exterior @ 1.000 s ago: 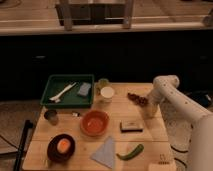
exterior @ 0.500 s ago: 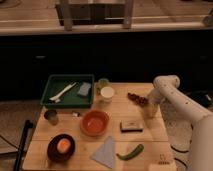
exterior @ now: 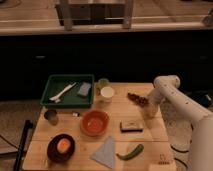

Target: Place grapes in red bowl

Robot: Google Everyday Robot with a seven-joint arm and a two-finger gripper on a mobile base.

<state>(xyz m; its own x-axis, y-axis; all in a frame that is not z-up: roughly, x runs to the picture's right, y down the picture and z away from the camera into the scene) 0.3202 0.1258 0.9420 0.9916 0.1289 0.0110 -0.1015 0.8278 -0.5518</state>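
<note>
Camera view: wooden table seen from the front, arm entering from the right.

Task status — not complete, judged from the present layout. Grapes lying on the tabletop near the far right edge, a small dark reddish bunch, not lifted. Red bowl standing near the table centre, interior apparently holding nothing. Remaining steps, by estimate: secure the bunch, carry it left and toward the front of the table, release over the bowl.

Gripper — positioned low at the right edge of the table, at the end of the white arm. Opening state: cannot tell. No sign of anything carried.

Position of grapes relative to gripper: just beside it, on its left and slightly farther back on the table. Contact between the two not determinable. Grapes well apart from the red bowl; white cup and dark flat block standing between the two in rough terms.

Other items, not task-relevant: green tray at far left, brown bowl with an orange item at front left, green vegetable at the front, grey cloth beside it.
</note>
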